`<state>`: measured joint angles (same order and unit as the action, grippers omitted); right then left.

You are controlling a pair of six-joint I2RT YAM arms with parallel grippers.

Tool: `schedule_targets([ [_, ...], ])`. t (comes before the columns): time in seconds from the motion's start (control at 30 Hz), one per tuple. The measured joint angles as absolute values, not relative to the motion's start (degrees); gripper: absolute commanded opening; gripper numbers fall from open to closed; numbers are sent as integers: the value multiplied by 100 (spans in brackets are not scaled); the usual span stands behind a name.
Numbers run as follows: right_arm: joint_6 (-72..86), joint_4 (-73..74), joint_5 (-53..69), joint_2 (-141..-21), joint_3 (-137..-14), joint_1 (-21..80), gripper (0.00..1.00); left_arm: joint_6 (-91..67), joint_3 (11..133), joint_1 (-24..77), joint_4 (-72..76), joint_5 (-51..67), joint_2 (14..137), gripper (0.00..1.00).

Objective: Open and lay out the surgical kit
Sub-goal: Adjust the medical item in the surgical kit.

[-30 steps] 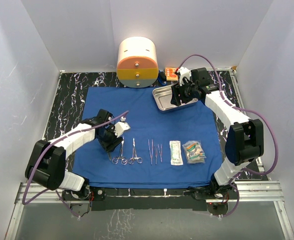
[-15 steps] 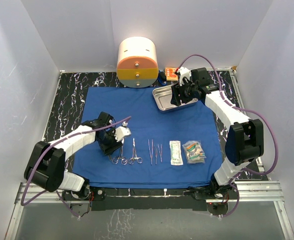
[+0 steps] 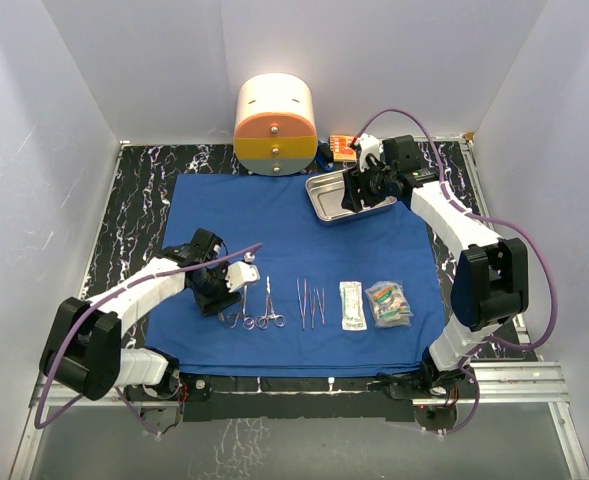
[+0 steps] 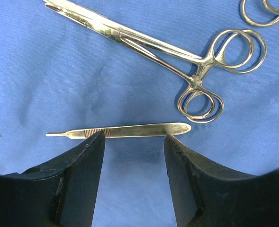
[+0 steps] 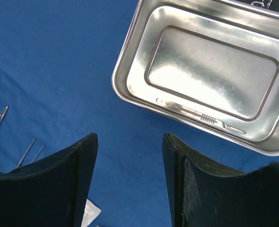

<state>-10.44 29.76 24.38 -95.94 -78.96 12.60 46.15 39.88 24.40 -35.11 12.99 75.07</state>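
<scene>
The surgical kit's royal-blue cloth [image 3: 274, 235] lies spread flat. Along its near side sit ring-handled forceps [image 3: 271, 305], tweezers [image 3: 309, 303] and two clear packets [image 3: 351, 305]. My left gripper [image 3: 228, 292] hovers low and open at the left end of that row. Just past its fingertips a slim scalpel handle [image 4: 130, 130] lies on the cloth, untouched, beside ring-handled forceps [image 4: 191, 61]. My right gripper [image 3: 359, 190] hangs open over the near edge of the steel tray [image 3: 326, 200]. The tray [image 5: 210, 71] holds one scalpel [image 5: 201, 116] along its near wall.
A round cream-and-orange drawer container [image 3: 274, 125] stands behind the cloth. A small orange box [image 3: 342, 147] sits behind the tray. White walls close in the left, right and back. Black marbled table [image 3: 139, 190] shows around the cloth.
My left gripper has slid slightly nearer, at the left end of the instrument row. The right arm has not moved.
</scene>
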Motion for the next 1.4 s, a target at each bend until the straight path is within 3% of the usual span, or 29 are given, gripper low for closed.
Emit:
schedule_targets([
  [1.4,-1044,2976,2486,-9594,-7896,1258,56,4740,3686,2526,-2886,1435,7459,53],
])
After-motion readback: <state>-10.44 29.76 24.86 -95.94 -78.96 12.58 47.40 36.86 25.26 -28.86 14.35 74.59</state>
